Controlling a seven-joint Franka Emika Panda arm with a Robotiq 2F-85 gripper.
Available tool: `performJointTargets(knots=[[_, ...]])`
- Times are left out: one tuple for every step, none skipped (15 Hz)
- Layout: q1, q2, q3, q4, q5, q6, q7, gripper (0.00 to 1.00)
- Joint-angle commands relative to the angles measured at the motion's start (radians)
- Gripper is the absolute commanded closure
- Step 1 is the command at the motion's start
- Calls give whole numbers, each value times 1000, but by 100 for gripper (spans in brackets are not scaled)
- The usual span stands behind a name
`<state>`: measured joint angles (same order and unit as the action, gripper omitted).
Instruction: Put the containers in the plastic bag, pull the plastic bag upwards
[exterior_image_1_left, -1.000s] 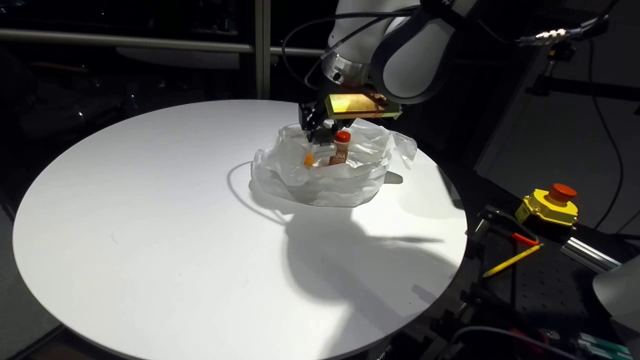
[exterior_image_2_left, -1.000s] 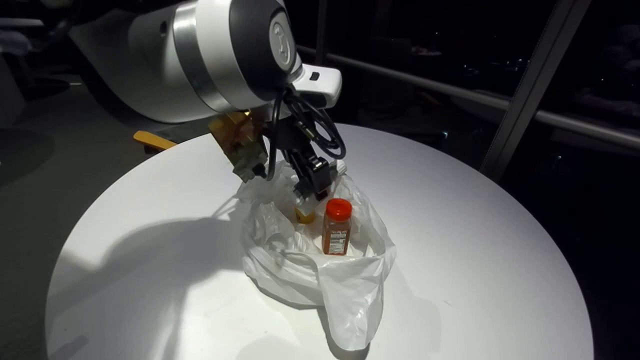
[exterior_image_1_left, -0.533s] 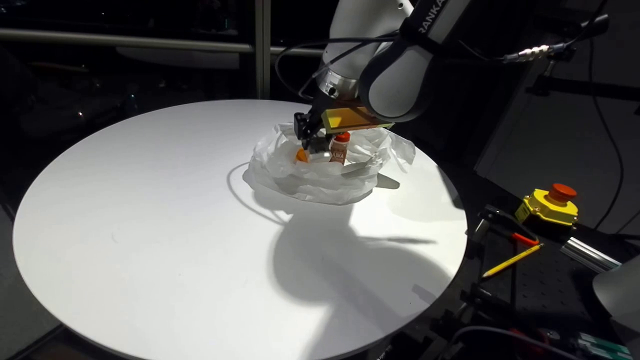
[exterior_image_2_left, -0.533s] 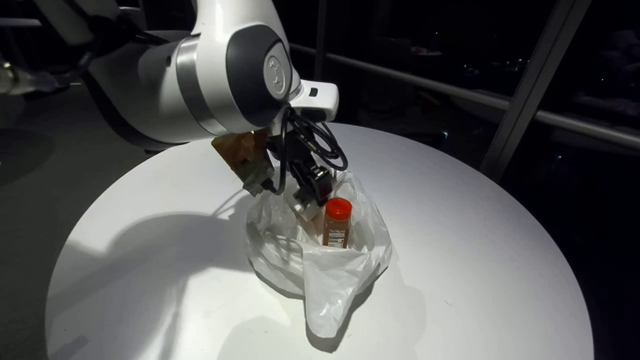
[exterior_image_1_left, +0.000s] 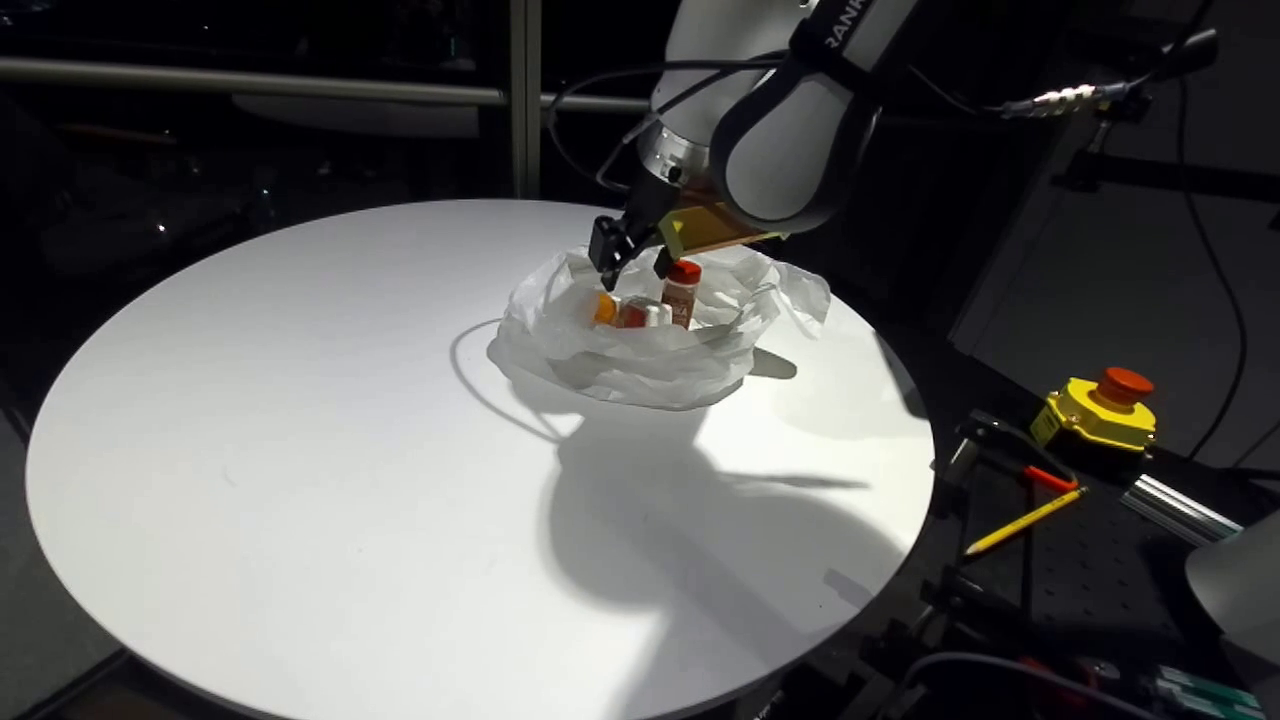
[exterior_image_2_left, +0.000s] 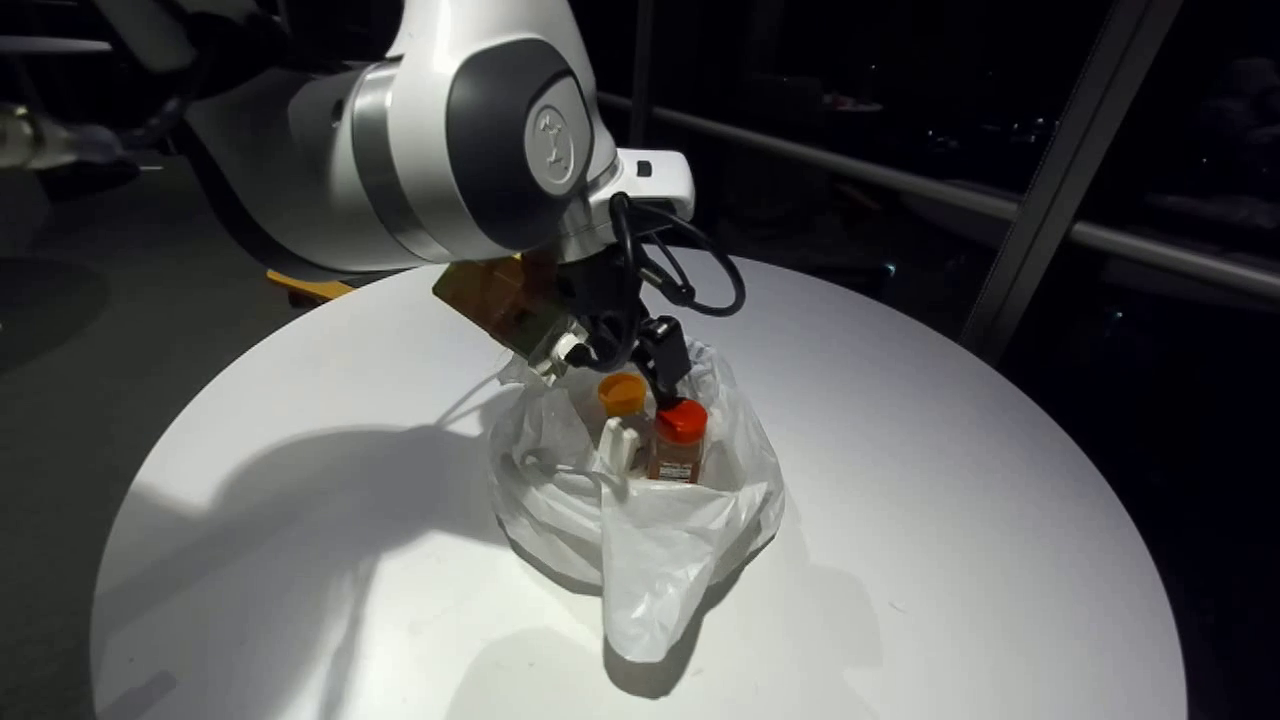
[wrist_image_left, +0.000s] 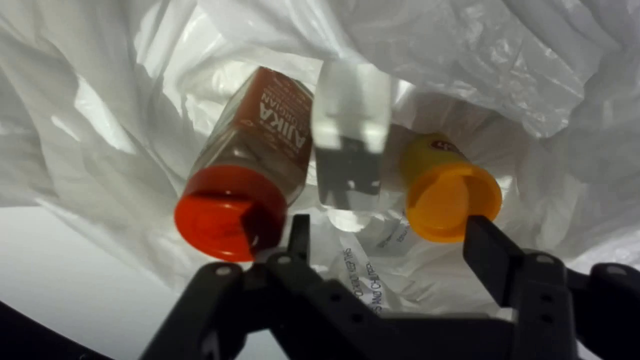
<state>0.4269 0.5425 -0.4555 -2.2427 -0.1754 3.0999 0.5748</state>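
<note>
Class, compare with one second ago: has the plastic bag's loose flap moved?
Yes: in an exterior view, the flap has shifted leftward in the picture, away from the table's right edge.

In an exterior view, looking obliquely across the round table (exterior_image_1_left: 300, 480), farther off. In an exterior view, down past the arm (exterior_image_2_left: 420, 160), nearer the plastic bag (exterior_image_2_left: 560, 535). Sharing table, bag, arm in both exterior views. In wrist view, close down into bag, past gripper (wrist_image_left: 387, 230).
</note>
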Motion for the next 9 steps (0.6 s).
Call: performJointTargets(knots=[[-3, -59, 12, -27, 58, 0, -105, 0], [-5, -78, 17, -33, 68, -18, -123, 0], [-2, -98, 17, -41, 74, -33, -137, 0], [-6, -133, 26, -50, 76, -82, -155, 0], [-25, -175, 53, -62, 76, -128, -175, 0], [-5, -212, 35, -65, 55, -221, -168, 0], [-1, -243, 31, -69, 31, -317, -150, 0], [-89, -296, 139, -69, 68, -399, -210, 0], [-133, -332, 199, -51, 103, -487, -243, 0]])
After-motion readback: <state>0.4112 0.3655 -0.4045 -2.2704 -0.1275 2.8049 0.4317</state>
